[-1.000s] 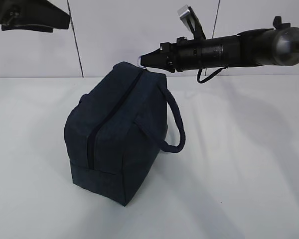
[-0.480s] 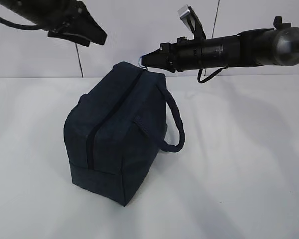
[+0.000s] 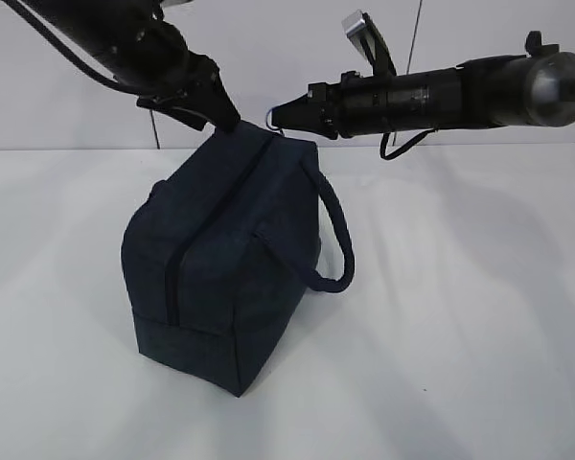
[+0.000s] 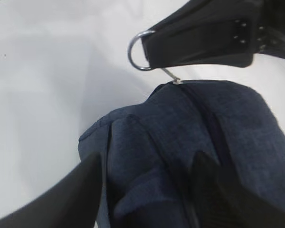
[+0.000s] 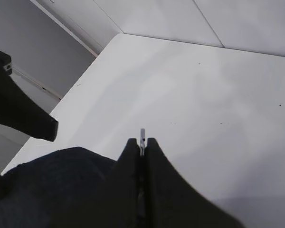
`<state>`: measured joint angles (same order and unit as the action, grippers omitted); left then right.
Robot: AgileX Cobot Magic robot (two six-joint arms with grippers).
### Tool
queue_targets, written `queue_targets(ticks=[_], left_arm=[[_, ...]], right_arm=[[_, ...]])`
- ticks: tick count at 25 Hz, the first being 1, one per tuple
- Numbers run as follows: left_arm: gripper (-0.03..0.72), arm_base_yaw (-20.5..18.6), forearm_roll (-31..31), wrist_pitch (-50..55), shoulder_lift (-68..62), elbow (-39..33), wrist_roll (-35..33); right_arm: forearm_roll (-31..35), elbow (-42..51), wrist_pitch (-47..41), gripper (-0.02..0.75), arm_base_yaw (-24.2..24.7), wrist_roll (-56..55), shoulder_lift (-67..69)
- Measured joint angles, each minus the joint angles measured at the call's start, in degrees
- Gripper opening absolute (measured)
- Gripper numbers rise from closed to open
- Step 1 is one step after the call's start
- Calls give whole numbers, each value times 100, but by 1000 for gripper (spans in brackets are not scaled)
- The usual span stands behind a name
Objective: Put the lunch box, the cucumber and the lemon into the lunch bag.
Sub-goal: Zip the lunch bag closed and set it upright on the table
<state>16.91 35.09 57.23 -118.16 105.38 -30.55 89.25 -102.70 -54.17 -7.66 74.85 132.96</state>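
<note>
On the white surface, a little left of its middle and nearer the far edge than the near one, the lunch bag stands with its zipper closed along the top; the lunch box, cucumber and lemon appear nowhere, so whether they are already inside cannot be told. In the exterior view the right tool is clenched at the bag's far top end, while the left tool hangs at the bag's top beside it. In the left wrist view the left tool's fingers stand apart, straddling the fabric and gripping nothing, and the right tool pinches the silver ring pull. The right wrist view shows those jaws pressed together on the ring's thin edge. The step looks like working the zipper: the left tool probably needs to clamp the fabric to brace the bag while the right draws the pull along the track.
</note>
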Motion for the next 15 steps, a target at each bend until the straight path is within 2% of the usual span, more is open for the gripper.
queue_targets(ticks=[6,11,15], left_arm=[[417,46,-1,-67,-127,108,52],[316,46,109,-169,-164,108,66],[285,46,226,-158,-275,110,66]], right_arm=[[0,0,0,8,0,0,0],[0,0,0,8,0,0,0],[0,0,0,8,0,0,0]])
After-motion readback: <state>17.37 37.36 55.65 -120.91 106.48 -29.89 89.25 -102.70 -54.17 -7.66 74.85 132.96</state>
